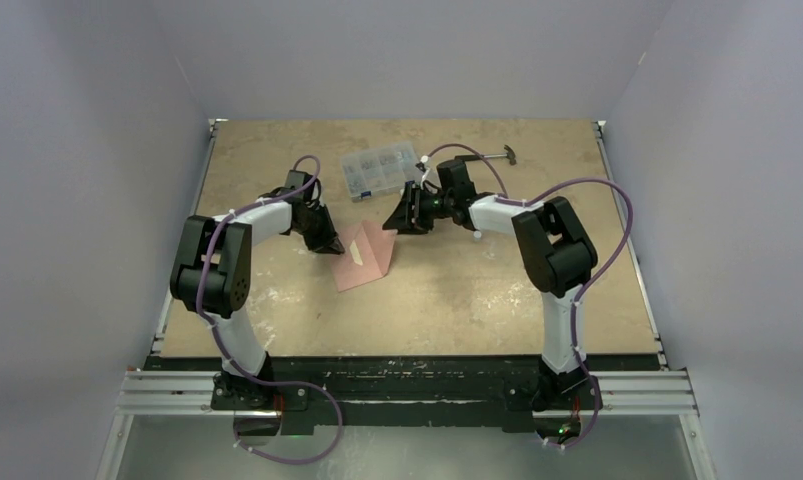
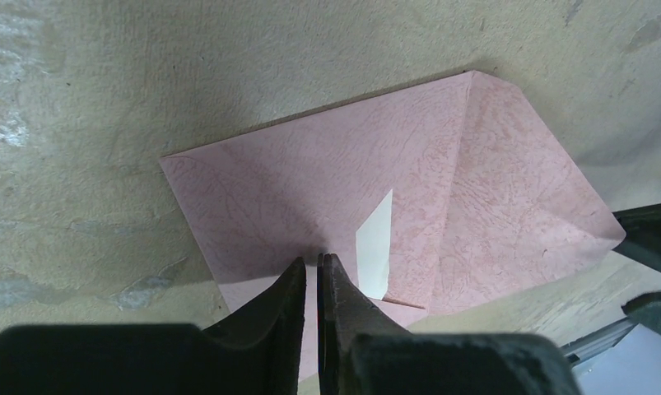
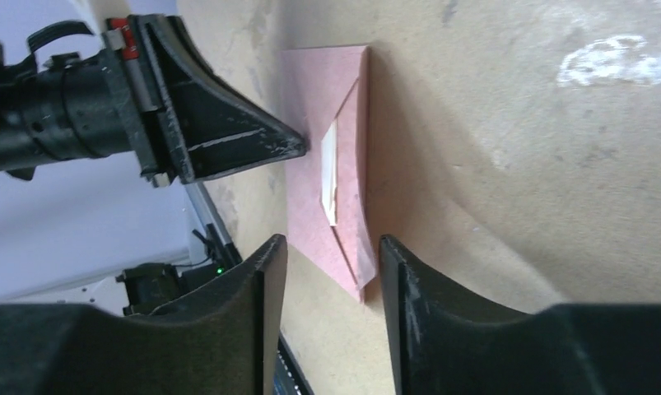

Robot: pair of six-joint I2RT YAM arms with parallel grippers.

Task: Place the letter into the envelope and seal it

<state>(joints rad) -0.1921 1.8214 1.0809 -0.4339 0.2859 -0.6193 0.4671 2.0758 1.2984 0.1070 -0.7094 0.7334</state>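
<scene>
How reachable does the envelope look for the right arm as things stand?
Probably yes: the right gripper hangs open close to the envelope, with nothing between them; the left gripper sits at its other side.

Envelope (image 1: 365, 258) flat mid-table (image 1: 457, 290). Left gripper (image 1: 331, 244) at its left edge, right gripper (image 1: 394, 225) at its right. Compartment box (image 1: 379, 170) farther back, hammer (image 1: 497, 153) right of box.

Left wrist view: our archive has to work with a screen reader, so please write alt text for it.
A salmon-pink envelope lies on a tan table, its flap standing open to the right and a pale strip of the letter showing at the opening. The left gripper, its black fingers almost together, sits at the envelope's near edge.
</scene>
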